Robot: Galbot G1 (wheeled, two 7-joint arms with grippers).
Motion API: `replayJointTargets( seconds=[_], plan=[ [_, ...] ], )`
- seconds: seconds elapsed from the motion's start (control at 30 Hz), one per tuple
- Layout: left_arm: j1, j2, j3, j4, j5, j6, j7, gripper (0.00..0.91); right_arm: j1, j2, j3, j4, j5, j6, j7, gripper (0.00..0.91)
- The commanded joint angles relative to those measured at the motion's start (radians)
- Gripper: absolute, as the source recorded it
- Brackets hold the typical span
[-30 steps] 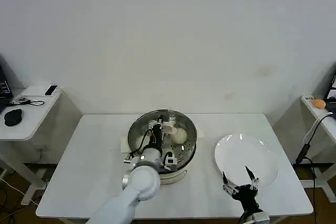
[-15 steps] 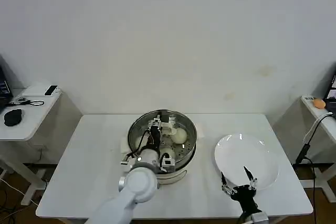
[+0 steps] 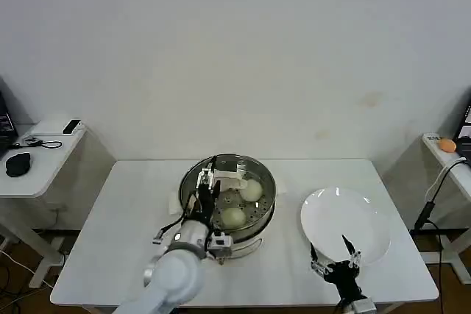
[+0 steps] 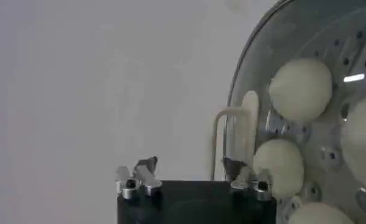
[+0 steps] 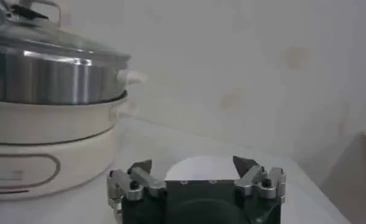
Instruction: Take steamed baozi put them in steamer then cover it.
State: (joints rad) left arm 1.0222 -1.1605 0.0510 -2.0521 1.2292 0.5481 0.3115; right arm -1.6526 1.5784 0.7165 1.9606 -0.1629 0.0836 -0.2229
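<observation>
Head view: our left claw (image 3: 208, 185) spread over steamer (image 3: 263, 178) rim, baozi (image 3: 233, 217) just beside; right claw (image 3: 335, 255) spread near plate (image 3: 368, 215).

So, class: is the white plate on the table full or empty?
Empty. The plate shows a bare white surface; buns sit in the steamer instead.

Baozi (image 3: 233, 217) in steamer (image 3: 262, 204); plate (image 3: 368, 215) to its right.

The steamer (image 3: 257, 215), a shiny steel pot on a cream base, stands covered by a glass lid at the table's middle. Cream-white steamed baozi (image 4: 300, 89) lie on its perforated tray.
</observation>
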Motion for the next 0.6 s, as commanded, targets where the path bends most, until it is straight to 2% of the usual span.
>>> replayJointTargets(
  seconds=[0.03,0.17,0.2,0.23,0.27,0.3,0.37,0.47,0.57,0.6],
  plan=[
    [0.192,0.067,-0.128,-0.222,-0.129,-0.035,-0.048,0.907,0.001,-0.001,-0.005,-0.001,0.004,0.002,0.0,0.907],
    [0.329,0.079,-0.271,-0.279,-0.44,-0.083,-0.253,0.907,-0.001,-0.001,-0.013,-0.005,0.015,0.003,0.002,0.907],
    [0.363,0.081,-0.325,-0.273,-0.632,-0.105,-0.341,0.907,-0.002,-0.002,-0.015,-0.004,0.026,0.001,0.002,0.907],
    [0.378,0.082,-0.348,-0.266,-0.735,-0.118,-0.377,0.907,-0.003,-0.002,-0.016,-0.004,0.028,0.0,0.002,0.907],
    [0.408,0.087,-0.431,-0.254,-1.01,-0.158,-0.456,0.907,-0.004,-0.003,-0.019,-0.002,0.029,0.002,0.003,0.907],
    [0.426,0.09,-0.494,-0.245,-1.177,-0.211,-0.495,0.907,-0.005,-0.003,-0.021,0.001,0.033,0.002,0.004,0.907],
    [0.485,0.066,-0.59,-0.226,-1.39,-0.27,-0.581,0.907,-0.011,-0.007,-0.029,0.016,0.055,-0.005,0.006,0.907],
    [0.549,0.034,-0.691,-0.159,-1.541,-0.381,-0.64,0.907,-0.022,-0.016,-0.035,0.031,0.061,-0.006,0.01,0.907],
    [0.59,0.006,-0.742,-0.09,-1.581,-0.504,-0.67,0.907,-0.041,-0.034,-0.039,0.047,0.064,-0.006,0.011,0.907],
    [0.6,-0.002,-0.755,-0.082,-1.578,-0.52,-0.664,0.907,-0.052,-0.042,-0.039,0.056,0.069,-0.007,0.011,0.907]
  ],
)
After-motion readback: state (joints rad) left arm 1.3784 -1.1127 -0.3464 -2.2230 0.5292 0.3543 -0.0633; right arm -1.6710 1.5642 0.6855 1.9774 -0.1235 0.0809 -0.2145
